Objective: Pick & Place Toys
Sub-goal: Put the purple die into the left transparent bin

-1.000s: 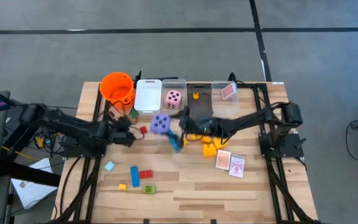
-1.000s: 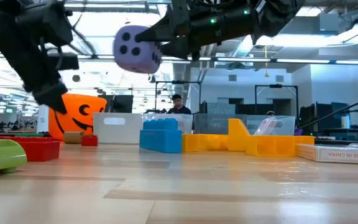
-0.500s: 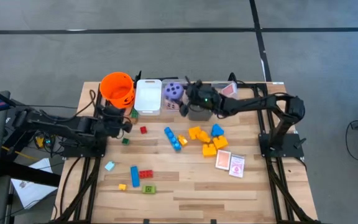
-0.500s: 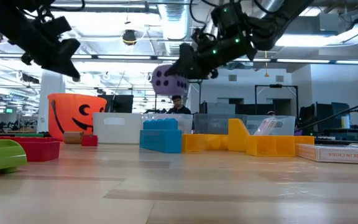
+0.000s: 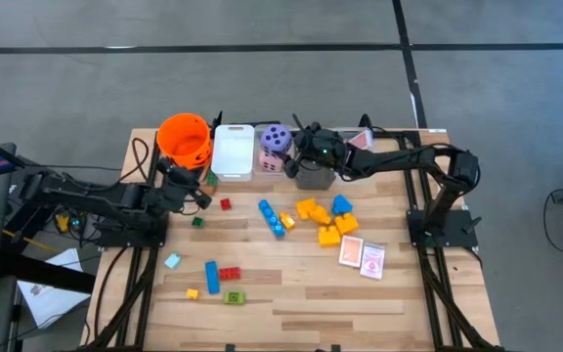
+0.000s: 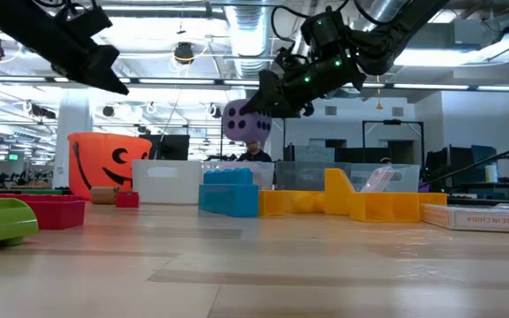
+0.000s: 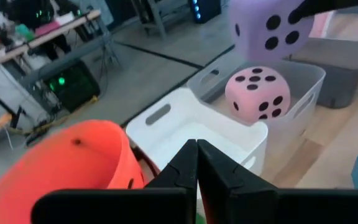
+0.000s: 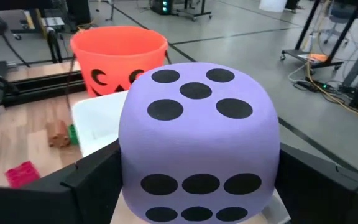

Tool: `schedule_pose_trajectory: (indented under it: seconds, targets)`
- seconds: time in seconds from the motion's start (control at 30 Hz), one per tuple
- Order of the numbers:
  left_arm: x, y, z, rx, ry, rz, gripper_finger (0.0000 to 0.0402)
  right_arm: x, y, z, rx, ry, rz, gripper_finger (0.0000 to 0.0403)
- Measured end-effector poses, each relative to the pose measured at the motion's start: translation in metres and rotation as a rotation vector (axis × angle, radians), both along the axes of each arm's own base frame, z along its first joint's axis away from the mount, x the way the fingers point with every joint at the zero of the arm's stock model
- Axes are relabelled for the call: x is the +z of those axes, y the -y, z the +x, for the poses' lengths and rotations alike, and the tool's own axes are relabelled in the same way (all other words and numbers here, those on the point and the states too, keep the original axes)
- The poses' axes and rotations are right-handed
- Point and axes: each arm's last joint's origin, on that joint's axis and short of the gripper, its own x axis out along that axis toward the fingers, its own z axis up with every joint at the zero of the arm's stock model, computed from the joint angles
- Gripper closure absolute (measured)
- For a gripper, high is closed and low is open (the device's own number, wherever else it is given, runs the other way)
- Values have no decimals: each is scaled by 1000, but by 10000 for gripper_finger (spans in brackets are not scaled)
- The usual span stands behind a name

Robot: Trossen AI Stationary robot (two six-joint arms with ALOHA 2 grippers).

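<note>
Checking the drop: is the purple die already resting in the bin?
No, the purple die hangs in the right end effector above the bin.

Orange bucket [image 5: 184, 137] with a black pumpkin face is seen just ahead of the left gripper [image 7: 196, 152], slightly to one side. A white bin [image 5: 233, 152] is set touching the bucket, straight ahead of the same gripper. A clear bin [image 7: 300, 102] is placed next in the row, directly below the right gripper [image 5: 291, 147]. A grey bin [image 5: 313, 176] is located beside it, under that gripper's wrist. All are lined along the far edge of the wooden table [image 5: 311, 293]. A person [image 6: 253, 146] is seen in the room beyond, below the right gripper in the low view.
</note>
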Motion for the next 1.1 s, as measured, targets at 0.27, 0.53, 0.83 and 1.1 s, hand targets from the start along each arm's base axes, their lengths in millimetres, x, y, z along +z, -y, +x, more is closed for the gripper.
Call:
schedule_pose_trajectory:
  seconds: [0.27, 0.53, 0.83, 1.1]
  targets:
    - [11, 1, 6, -57, -38, 105, 402, -5, -9, 2, 40, -29, 50, 47]
    - [11, 1, 6, -58, -40, 107, 402, -8, -21, 5, 107, -59, 81, 46]
    - [11, 1, 6, -59, -39, 107, 402, -16, -15, 0, 106, -133, 131, 46]
    - [11, 1, 6, -59, -39, 107, 402, -16, -3, -5, 71, -141, 119, 46]
